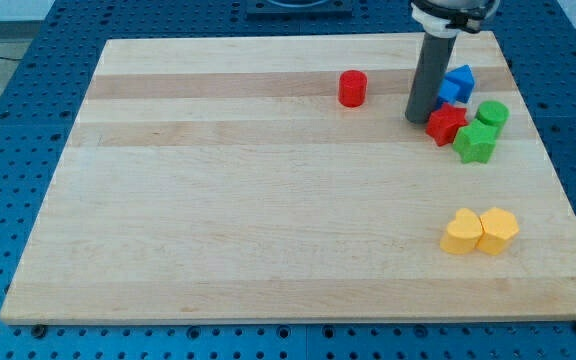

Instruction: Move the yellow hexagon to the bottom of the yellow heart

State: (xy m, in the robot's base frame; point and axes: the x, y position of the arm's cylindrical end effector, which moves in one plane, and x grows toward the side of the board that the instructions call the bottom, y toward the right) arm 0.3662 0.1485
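Note:
Two yellow blocks sit touching side by side near the view's bottom right. The left one reads as the yellow heart and the right one as the yellow hexagon, though their outlines are hard to tell apart. My tip is far above them, at the view's upper right, touching or nearly touching the left side of a red star.
A blue block stands just right of the rod, with another blue piece below it partly hidden by the rod. A green round block and a green star lie right of the red star. A red cylinder stands left of the rod. The wooden board lies on a blue perforated table.

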